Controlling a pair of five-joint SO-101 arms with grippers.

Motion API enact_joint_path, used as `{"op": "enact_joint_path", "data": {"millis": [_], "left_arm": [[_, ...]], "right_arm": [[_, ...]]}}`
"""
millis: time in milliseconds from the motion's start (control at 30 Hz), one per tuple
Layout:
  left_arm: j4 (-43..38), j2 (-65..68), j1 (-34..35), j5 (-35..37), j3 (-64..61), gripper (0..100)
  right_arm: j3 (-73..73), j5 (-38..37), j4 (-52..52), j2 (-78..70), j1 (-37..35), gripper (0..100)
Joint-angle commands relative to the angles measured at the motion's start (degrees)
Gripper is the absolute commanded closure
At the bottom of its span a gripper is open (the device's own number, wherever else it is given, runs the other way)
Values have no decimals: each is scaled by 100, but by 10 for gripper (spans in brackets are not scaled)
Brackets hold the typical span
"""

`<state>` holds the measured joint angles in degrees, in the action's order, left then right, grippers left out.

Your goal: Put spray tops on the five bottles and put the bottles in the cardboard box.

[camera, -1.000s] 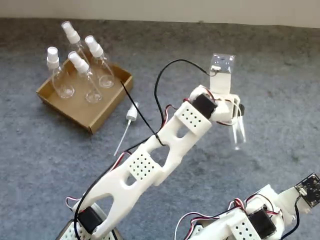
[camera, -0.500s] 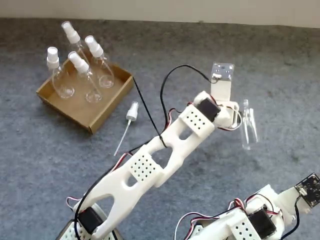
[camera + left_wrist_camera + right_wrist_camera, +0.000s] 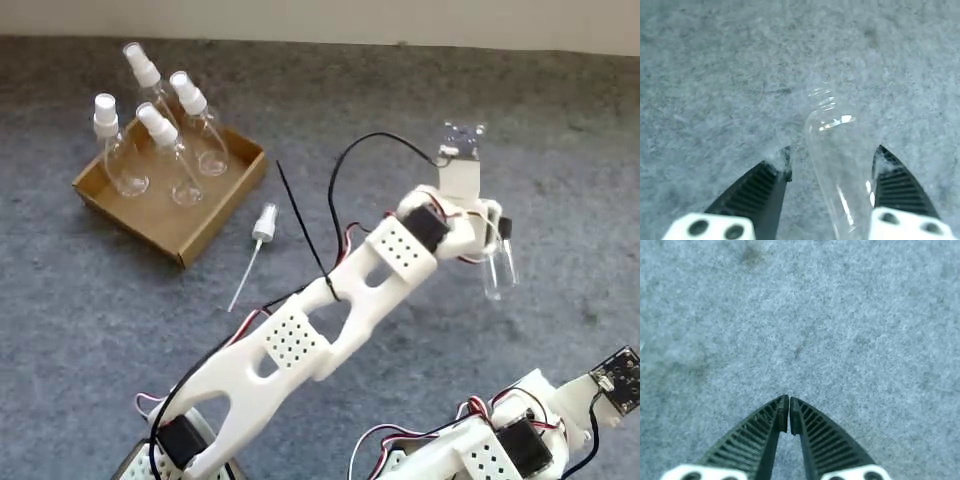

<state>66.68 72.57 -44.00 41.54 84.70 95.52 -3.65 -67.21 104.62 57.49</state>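
Observation:
A clear bottle without a top (image 3: 497, 268) lies on the grey carpet right of centre. My left gripper (image 3: 492, 240) is over it, open. In the left wrist view the bottle (image 3: 840, 150) sits between the fingers of the left gripper (image 3: 832, 156), against one pad, with a gap to the other. A loose white spray top (image 3: 264, 222) with its thin tube lies on the carpet beside the cardboard box (image 3: 215, 225). Several bottles with spray tops (image 3: 150, 130) are in the box. My right gripper (image 3: 789, 415) is shut over bare carpet with nothing in it.
The right arm's body (image 3: 500, 445) sits low at the front right corner. A black cable (image 3: 300, 215) runs from the left arm across the carpet near the spray top. Open carpet lies between the box and the capless bottle.
The left arm has swung to the right and a little farther out. The capless bottle has shifted right with the gripper. The right arm has stayed still.

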Motion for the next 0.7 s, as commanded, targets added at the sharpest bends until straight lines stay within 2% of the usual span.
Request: {"op": "enact_joint_path", "data": {"millis": [0, 433, 667], "left_arm": [[-457, -66, -215, 70, 48, 785], [-1582, 927, -136, 44, 92, 787], [-1600, 1077, -163, 35, 84, 790]], "right_arm": [[690, 0, -40, 75, 84, 994], [690, 0, -40, 75, 84, 994], [690, 0, -40, 75, 84, 994]]}}
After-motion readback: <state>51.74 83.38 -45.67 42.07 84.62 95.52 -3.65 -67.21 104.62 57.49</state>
